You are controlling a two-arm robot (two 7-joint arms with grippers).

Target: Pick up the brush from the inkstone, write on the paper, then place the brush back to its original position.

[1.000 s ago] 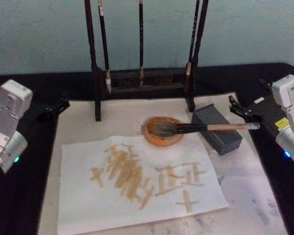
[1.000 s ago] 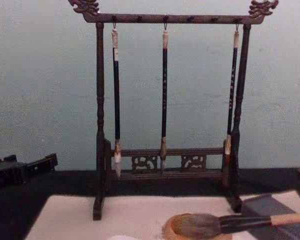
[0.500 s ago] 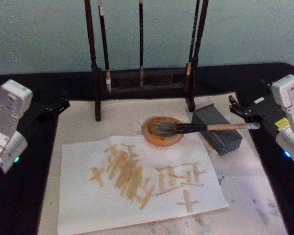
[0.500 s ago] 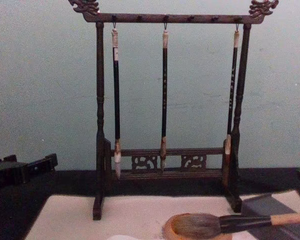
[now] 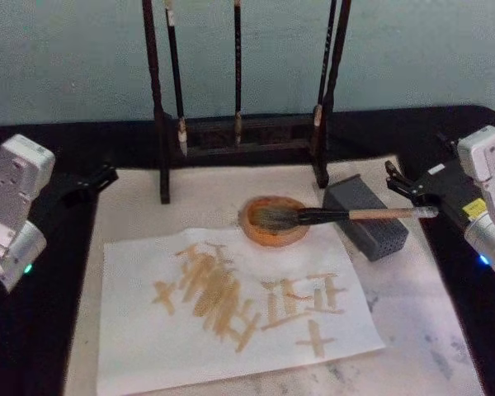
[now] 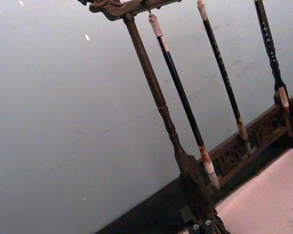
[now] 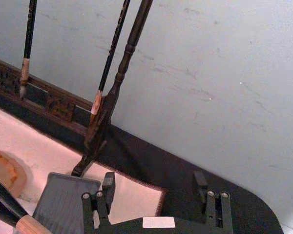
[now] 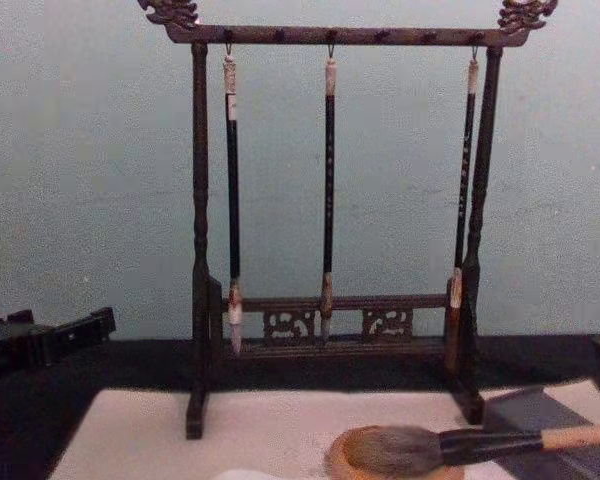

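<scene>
1. The brush (image 5: 346, 215), a large calligraphy brush with a bushy grey-brown head, a black ferrule and a pale tan wooden handle, lies flat. Its long axis runs left to right across the scene.
2. Its head rests in the inkstone (image 5: 268, 239), a small round orange-brown dish with a raised rim. The handle crosses the top of a grey rectangular block (image 5: 379, 235) and ends free on the right.
3. The paper (image 5: 148, 346), a large off-white sheet bearing tan strokes, lies just near and left of the inkstone.
4. The right gripper (image 5: 400, 183) stands just on the far side of the handle's free end. It is close to the handle but not touching. In the right wrist view its jaws are spread apart and empty (image 7: 154, 178), with the handle's tan end low beside them.
5. The left gripper (image 5: 95, 180) sits at the left edge of the black tabletop (image 5: 429, 128), well apart from the brush. It is open.
6. Judgement: the right arm is much the nearer. A grasp would mean coming nearward and down, with the jaws set across the handle's left-right axis.
</scene>
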